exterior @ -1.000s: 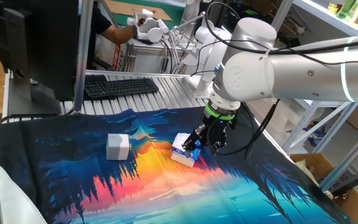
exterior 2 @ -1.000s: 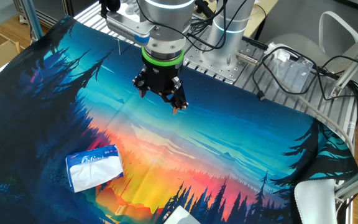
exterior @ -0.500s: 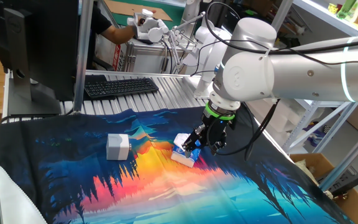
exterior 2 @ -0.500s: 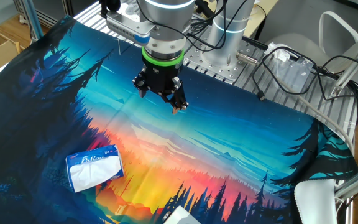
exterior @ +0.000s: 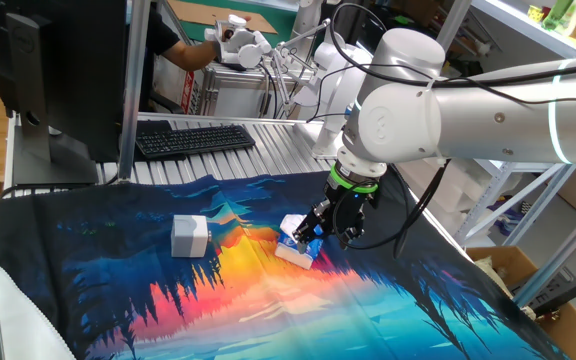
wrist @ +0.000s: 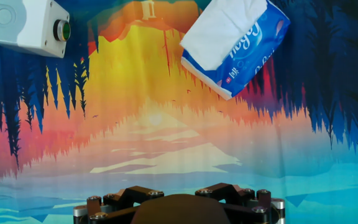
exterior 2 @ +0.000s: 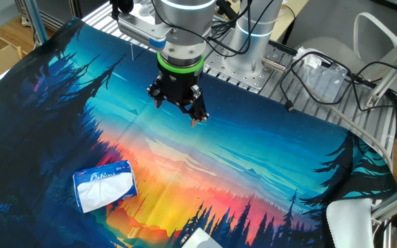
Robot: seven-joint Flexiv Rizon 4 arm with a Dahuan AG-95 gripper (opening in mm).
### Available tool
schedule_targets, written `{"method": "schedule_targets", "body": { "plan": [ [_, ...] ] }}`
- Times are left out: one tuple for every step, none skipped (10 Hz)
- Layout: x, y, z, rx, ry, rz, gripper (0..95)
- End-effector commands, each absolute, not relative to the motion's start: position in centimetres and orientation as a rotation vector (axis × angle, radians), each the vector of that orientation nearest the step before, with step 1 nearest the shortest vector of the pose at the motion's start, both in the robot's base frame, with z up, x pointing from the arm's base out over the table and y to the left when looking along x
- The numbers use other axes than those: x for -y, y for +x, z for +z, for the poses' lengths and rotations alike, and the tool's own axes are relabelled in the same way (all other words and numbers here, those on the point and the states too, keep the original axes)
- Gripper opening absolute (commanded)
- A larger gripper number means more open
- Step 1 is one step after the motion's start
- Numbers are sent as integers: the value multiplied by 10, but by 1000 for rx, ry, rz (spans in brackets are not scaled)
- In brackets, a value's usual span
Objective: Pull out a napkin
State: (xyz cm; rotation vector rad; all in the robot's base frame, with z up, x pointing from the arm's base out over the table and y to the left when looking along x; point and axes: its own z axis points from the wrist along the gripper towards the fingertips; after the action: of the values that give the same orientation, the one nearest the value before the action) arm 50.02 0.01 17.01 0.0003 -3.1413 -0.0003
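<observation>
The blue-and-white tissue pack lies on the printed cloth; it also shows in the other fixed view and at the top right of the hand view. The white napkin sticks out of the pack's top slot, crumpled and still seated in the pack. My gripper hangs in the air above the cloth, well apart from the pack, with its jaws wide open and nothing between them. In one fixed view the gripper stands just right of the pack. The hand view shows only its linkage at the bottom edge.
A grey-white cube with a button sits on the cloth left of the pack, and at the top left of the hand view. A keyboard and monitor stand behind the cloth. Cables lie beside the arm's base.
</observation>
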Motion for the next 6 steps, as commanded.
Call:
{"method": "schedule_targets", "body": {
  "plan": [
    [0, 500, 170, 3098, 292, 63, 0],
    [0, 500, 169, 3098, 291, 62, 0],
    [0, 500, 169, 3097, 292, 62, 0],
    [0, 500, 169, 3097, 292, 62, 0],
    [0, 500, 169, 3097, 292, 62, 0],
    [0, 500, 169, 3097, 292, 62, 0]
  ]
}}
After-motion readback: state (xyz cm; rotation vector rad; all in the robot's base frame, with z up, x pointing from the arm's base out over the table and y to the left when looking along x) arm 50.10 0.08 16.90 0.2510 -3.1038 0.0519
